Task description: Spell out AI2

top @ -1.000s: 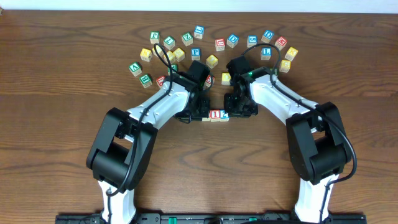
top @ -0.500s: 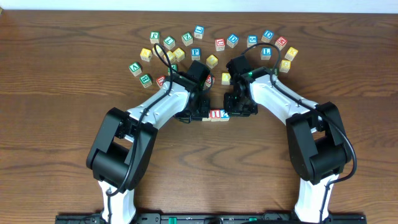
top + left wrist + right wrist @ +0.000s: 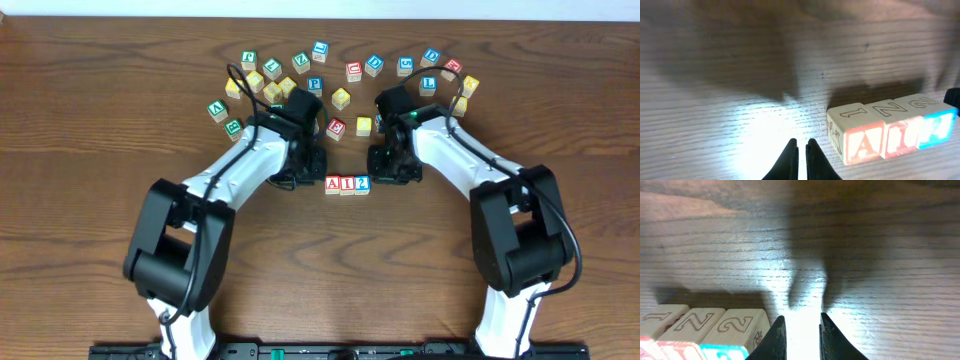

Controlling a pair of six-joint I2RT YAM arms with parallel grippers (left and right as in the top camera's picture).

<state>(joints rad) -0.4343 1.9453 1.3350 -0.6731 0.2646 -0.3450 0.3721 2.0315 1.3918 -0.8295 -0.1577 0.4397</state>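
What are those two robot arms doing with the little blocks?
They are spelling AI2 with wooden letter blocks. The red A block, the red I block and the blue 2 block sit touching in a row on the brown wooden table. The left gripper and right gripper flank the row, holding nothing. Other blocks lie scattered behind.

Overhead, the light is even and the picture sharp. Both wrist views are soft. White glare washes the table [image 3: 715, 115] just ahead of the left gripper [image 3: 801, 150] and the right gripper [image 3: 799, 330], with dark shadows beyond.
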